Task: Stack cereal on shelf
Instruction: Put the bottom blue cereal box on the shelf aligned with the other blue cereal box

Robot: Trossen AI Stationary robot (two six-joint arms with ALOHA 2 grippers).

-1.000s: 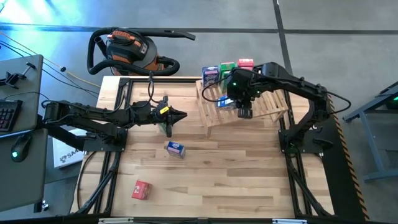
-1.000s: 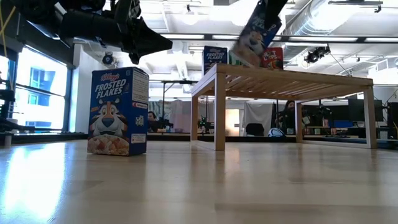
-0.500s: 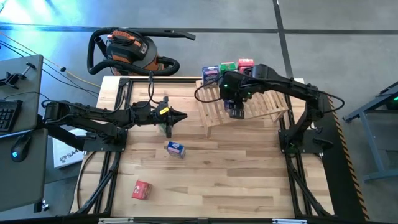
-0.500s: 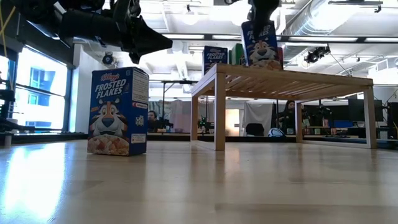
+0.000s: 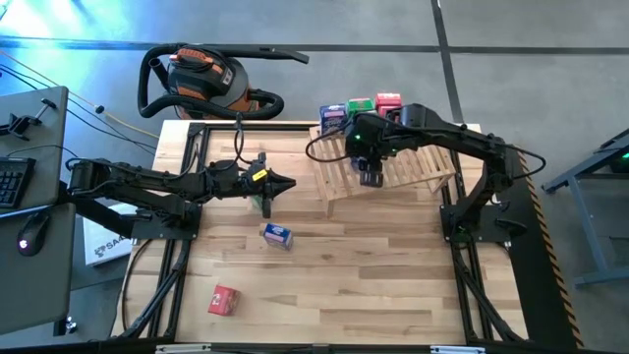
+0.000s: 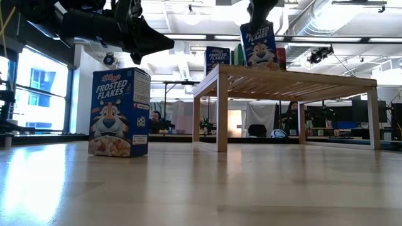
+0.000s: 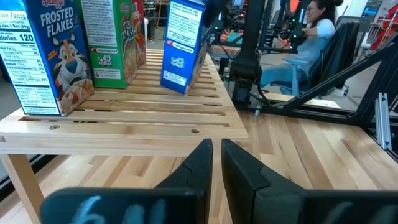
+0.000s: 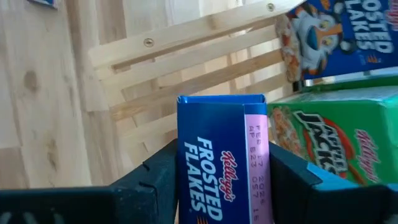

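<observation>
The shelf (image 5: 388,162) is a light slatted rack at the table's far right. A blue (image 5: 332,117), a green (image 5: 359,106) and a red cereal box (image 5: 388,100) stand along its far edge. My right gripper (image 5: 370,173) hangs over the shelf, shut on another blue box (image 6: 259,44). My left gripper (image 5: 282,182) waits shut above the table's middle, left of the shelf. A blue box (image 5: 277,235) stands on the table, and a red box (image 5: 224,300) lies near the near left corner. My right gripper pinches the blue box's top end (image 8: 221,124) between its two fingers (image 8: 158,171), one on each broad face, coming from above and pointing down. The box stands nearly upright below the fingers, and its bottom edge (image 7: 177,86) meets the shelf's slats.
An orange and black shop vacuum (image 5: 201,79) sits beyond the table's far edge. Bare planks (image 5: 373,285) stretch across the near right of the table. A person (image 7: 314,25) sits in the room behind the right arm's base.
My right gripper has moved toward the table's left over the shelf and come down a little. The blue box it holds has swung from a slant to nearly upright, and its bottom has come to the slats.
</observation>
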